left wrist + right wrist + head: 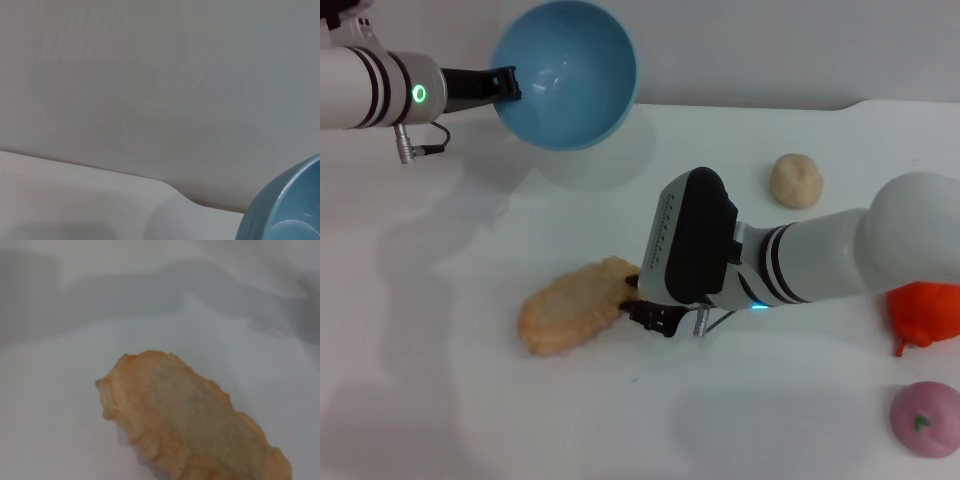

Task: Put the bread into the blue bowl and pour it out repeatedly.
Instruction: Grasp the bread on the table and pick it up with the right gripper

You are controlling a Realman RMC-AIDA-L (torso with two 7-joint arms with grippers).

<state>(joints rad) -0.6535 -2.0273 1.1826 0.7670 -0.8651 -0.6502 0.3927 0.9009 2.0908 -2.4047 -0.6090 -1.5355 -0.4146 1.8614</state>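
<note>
Head view: my left pincer (505, 84) is clamped on the rim of the round light-blue glossy plastic bowl (565, 72), which it holds tipped in the air with its hollow facing the camera and nothing inside. The long pale-tan toy bread loaf (575, 306) lies flat on the white table (450, 400), plain side up, well apart from the bowl. My right pincer (642, 308) is down at the loaf's nearer end, touching it or just beside it; the black tips show below the wrist housing, slightly apart. Beyond the right arm from the loaf sit a small round beige ball (796, 180), an orange toy (924, 312) and a pink round toy (926, 418).

Left wrist view: only a curved edge of the bowl (285, 205) shows, with table and grey wall behind it.

Right wrist view: the loaf (185, 420) fills the foreground, its ribbed edge tinged orange, resting on the table.

My judgement: the step is picking up the bread. I would straddle the loaf across its narrow width, close firmly without crushing it, lift straight up, and level the bowl before carrying the loaf over it.
</note>
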